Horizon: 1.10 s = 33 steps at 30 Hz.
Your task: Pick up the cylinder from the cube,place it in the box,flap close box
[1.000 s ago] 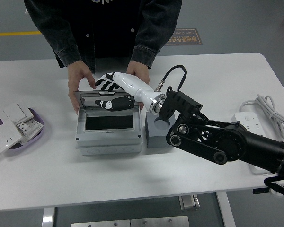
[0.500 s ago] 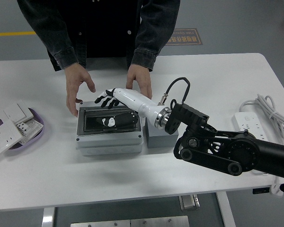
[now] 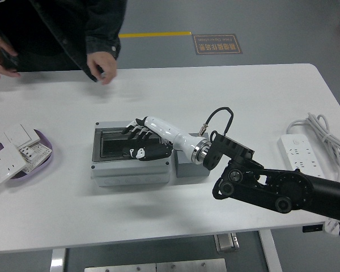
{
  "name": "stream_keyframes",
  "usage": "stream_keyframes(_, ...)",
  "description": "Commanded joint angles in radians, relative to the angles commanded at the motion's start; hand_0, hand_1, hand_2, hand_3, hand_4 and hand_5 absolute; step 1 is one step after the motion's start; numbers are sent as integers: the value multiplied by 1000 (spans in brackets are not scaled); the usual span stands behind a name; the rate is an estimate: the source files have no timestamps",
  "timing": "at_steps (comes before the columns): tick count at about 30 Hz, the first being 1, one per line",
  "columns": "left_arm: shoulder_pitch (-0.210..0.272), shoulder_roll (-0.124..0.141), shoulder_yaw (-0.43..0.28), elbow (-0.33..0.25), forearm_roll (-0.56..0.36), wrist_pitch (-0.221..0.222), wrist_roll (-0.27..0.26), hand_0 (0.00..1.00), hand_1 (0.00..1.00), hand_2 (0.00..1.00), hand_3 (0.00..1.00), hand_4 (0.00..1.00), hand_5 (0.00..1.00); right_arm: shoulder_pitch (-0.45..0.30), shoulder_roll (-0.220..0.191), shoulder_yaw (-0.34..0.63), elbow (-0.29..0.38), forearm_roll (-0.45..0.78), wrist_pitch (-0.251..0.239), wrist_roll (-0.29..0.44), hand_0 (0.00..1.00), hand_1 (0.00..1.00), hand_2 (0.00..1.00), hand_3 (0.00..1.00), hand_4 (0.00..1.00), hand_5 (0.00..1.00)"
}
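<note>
The right hand lies flat on the box at centre left of the frame, fingers bent, slightly apart and holding nothing, pressing on the dark lid. The lid looks down over the box, so the flap step seems all but done; whether it is latched I cannot tell. The cylinder cannot be seen: none stands on the cube, just right of the box and partly hidden under the wrist, so it is probably inside the box, under the lid. Left to do, at most, a last press and lifting the hand clear. The left arm is not in view. At the upper left a person's hand hangs over the far table edge, well apart from the box
</note>
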State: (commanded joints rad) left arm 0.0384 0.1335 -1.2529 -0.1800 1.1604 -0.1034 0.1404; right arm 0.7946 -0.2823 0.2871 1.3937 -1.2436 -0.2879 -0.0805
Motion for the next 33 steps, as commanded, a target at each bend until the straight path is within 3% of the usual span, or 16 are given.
stream_keyframes(7,1,-4,-14,0,9,0,4,635,665,589,638,708,285,-83,-24,143,42,-109,11,-12,591,590,647,701,692,390)
stream_keyframes(10,2,-5,-29,0,21,1,11,636,665,589,638,709,284,-147,-16,232,59,-166,11,-1,599,590,649,701,692,390)
stream_keyframes(13,4,-6,-40,0,28,2,18,636,665,589,638,709,284,-225,11,335,67,-173,6,56,599,590,649,701,692,390)
stream_keyframes(20,13,-20,-54,0,34,4,27,636,665,589,637,709,285,-425,73,564,69,-18,81,226,598,591,648,699,690,389)
stream_keyframes(25,16,-27,-52,0,34,3,27,636,665,589,637,710,285,-554,74,693,74,90,135,332,593,588,644,682,680,392)
stream_keyframes(30,12,-23,-58,0,43,3,29,636,664,589,635,709,285,-656,81,805,67,148,152,396,604,592,643,673,682,385)
stream_keyframes(33,7,-19,-58,0,49,2,30,636,665,588,636,710,285,-677,92,864,54,164,156,413,620,596,644,668,683,384)
